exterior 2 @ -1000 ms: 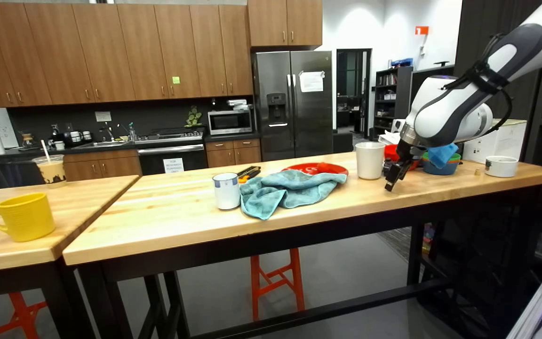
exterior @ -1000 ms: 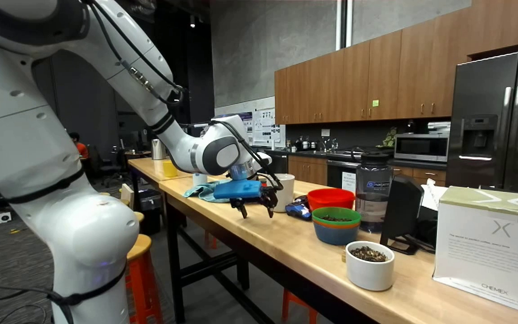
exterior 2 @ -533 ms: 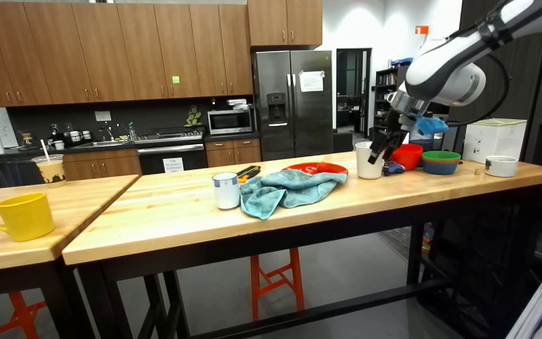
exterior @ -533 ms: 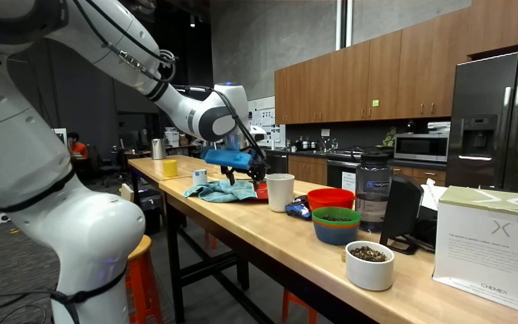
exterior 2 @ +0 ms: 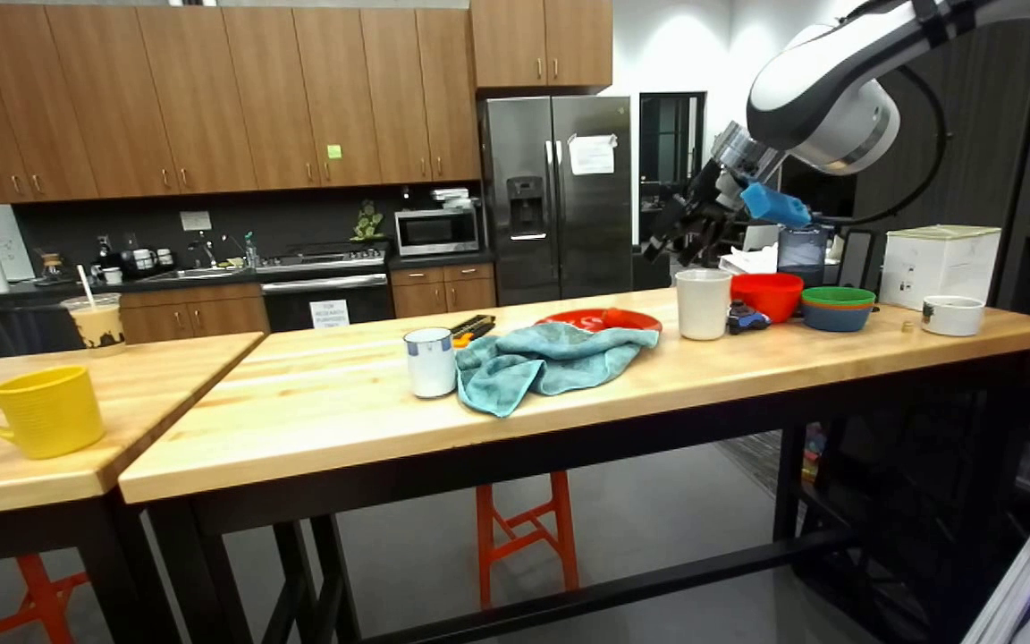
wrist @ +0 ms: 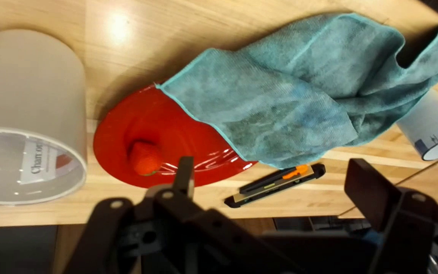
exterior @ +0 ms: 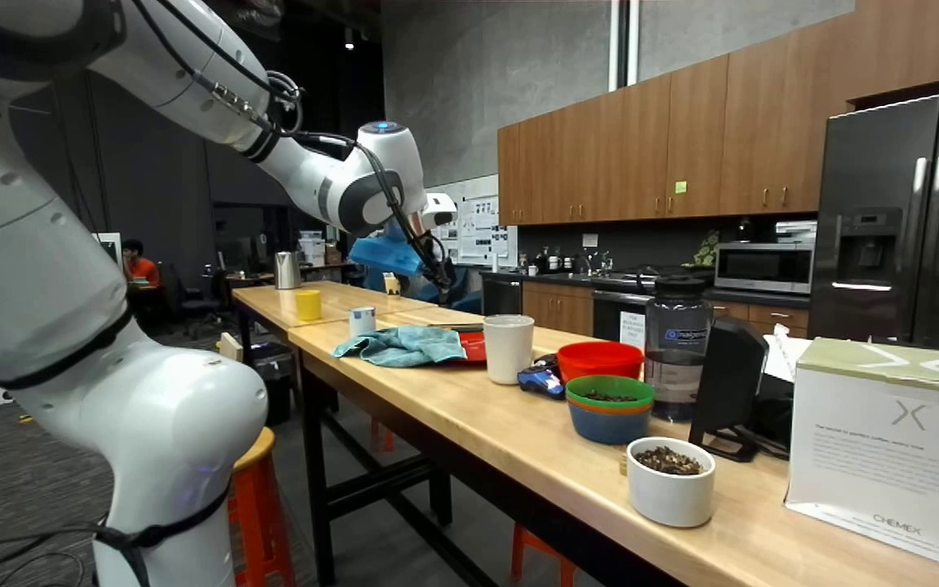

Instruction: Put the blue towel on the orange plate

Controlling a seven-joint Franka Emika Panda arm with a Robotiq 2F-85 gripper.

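Observation:
The blue towel is a crumpled teal cloth [wrist: 280, 99], lying on the table in both exterior views [exterior: 404, 346] [exterior 2: 555, 362]. The orange plate looks red [wrist: 181, 133] and lies at the towel's edge; it also shows in the exterior views [exterior: 475, 346] [exterior 2: 569, 317]. In the wrist view the towel hides part of the plate. A red strawberry-like item [wrist: 145, 158] sits on the plate. My gripper [wrist: 276, 179] is open and empty, with its fingers wide apart. In the exterior views it hangs well above the table [exterior: 441, 281] [exterior 2: 671, 246], tilted and apart from the towel.
A tall white cup [exterior 2: 703, 304] stands beside the plate. A white-blue mug [exterior 2: 432, 362] stands at the towel's other end. A box cutter [wrist: 274, 184] lies near the plate. A red bowl [exterior 2: 770, 295], stacked bowls [exterior: 610, 408] and a bottle [exterior: 677, 350] stand farther along.
My gripper has risen from low beside the tall white cup and moved toward the plate's end of the table, tilting as it went. Towel and plate have not moved.

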